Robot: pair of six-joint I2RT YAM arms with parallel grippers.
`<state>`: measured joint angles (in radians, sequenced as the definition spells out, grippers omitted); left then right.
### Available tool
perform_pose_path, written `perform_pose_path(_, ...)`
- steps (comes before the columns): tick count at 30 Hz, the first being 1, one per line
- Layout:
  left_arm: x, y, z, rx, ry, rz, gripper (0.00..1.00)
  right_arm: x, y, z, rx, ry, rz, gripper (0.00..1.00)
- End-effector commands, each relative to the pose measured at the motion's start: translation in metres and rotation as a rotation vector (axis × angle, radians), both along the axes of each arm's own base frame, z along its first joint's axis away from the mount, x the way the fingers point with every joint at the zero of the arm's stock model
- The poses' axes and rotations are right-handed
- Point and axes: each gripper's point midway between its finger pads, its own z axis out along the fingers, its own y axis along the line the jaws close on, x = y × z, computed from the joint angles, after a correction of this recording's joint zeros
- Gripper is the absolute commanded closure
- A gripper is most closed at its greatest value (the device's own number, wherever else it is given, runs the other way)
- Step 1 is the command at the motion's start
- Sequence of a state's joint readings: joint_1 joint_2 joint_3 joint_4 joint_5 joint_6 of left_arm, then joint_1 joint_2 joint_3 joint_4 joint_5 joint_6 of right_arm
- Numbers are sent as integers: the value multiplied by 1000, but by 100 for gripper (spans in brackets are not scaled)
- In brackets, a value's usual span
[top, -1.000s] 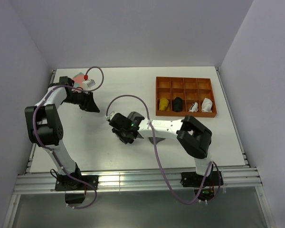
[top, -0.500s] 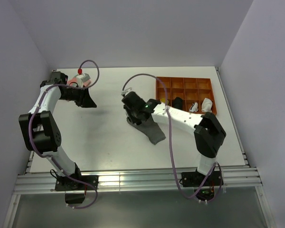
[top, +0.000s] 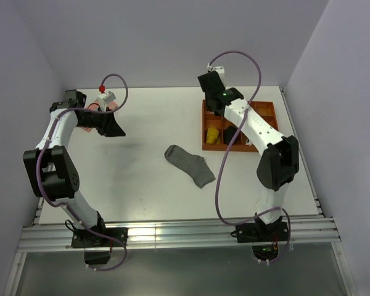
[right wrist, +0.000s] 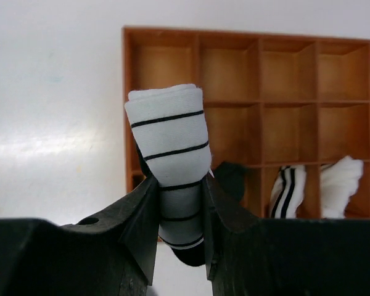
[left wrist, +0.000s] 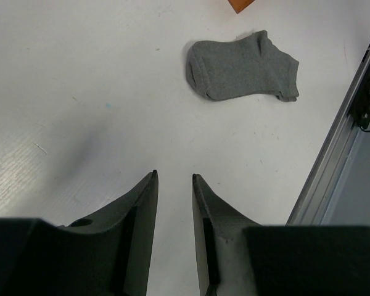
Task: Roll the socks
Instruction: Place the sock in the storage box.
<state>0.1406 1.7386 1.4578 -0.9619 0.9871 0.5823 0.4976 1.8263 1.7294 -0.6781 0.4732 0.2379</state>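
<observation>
The plain grey sock lies flat on the white table near the middle; it also shows in the left wrist view. My right gripper is shut on the rolled white sock with thin black stripes, held up over the left side of the orange tray. In the top view the right gripper is raised near the tray's far left corner, and the striped sock is hidden there. My left gripper is open and empty over bare table at the far left.
The orange divided tray at the back right holds a yellow roll, a black roll and white rolled socks. A metal rail runs along the table's near edge.
My right gripper has lifted off the grey sock and swung back and right to the tray, carrying the striped roll. The grey sock is now uncovered. The left arm shifted slightly.
</observation>
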Motion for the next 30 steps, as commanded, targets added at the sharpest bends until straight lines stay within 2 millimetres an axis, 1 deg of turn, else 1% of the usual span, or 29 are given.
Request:
perform_pose_path(1, -2, -3, 28, -17, -99, -10, 66, 28, -30, 6, -147, -30, -127, 100)
perform_pose_path(2, -1, -3, 29, -15, -108, -8, 66, 37, -31, -11, -194, -3, -131, 100)
perform_pose_path(3, -2, -3, 32, -13, -116, -7, 66, 46, -31, 0, -200, -32, -144, 100)
perform_pose_path(4, -2, -3, 33, -12, -117, -5, 66, 50, -36, -1, -241, -30, -161, 100)
perform_pose_path(5, -2, -3, 36, -12, -124, -4, 66, 59, -35, -9, -265, -24, -173, 100)
perform_pose_path(6, -2, -2, 36, -9, -125, -3, 66, 61, -35, -11, -282, -23, -178, 100)
perform_pose_path(8, -2, -2, 36, -6, -127, -2, 65, 65, -38, -22, -314, -11, -182, 100)
perform_pose_path(10, -1, -1, 35, -1, -126, 0, 65, 68, -39, -35, -340, 1, -195, 100)
perform_pose_path(13, -2, -2, 32, 0, -117, -3, 65, 66, -42, -53, -372, 32, -197, 100)
perform_pose_path(14, -2, -2, 30, -1, -113, -4, 65, 61, -42, -62, -369, 54, -192, 100)
perform_pose_path(15, -1, -1, 29, -1, -111, -3, 65, 59, -42, -68, -370, 66, -187, 100)
perform_pose_path(16, -2, -2, 28, -1, -109, -6, 65, 60, -40, -68, -363, 52, -181, 100)
perform_pose_path(17, -2, -2, 26, -2, -103, -6, 65, 55, -41, -79, -375, 73, -174, 100)
perform_pose_path(21, -2, -1, 23, -5, -93, -4, 65, 50, -37, -100, -393, 114, -156, 100)
perform_pose_path(23, -2, -2, 22, -5, -92, -6, 65, 49, -33, -112, -396, 134, -138, 100)
perform_pose_path(29, -5, -2, 19, -1, -90, -6, 66, 51, -16, -132, -333, 169, -81, 100)
perform_pose_path(30, -6, -1, 18, 0, -87, -4, 66, 51, -14, -138, -330, 179, -74, 100)
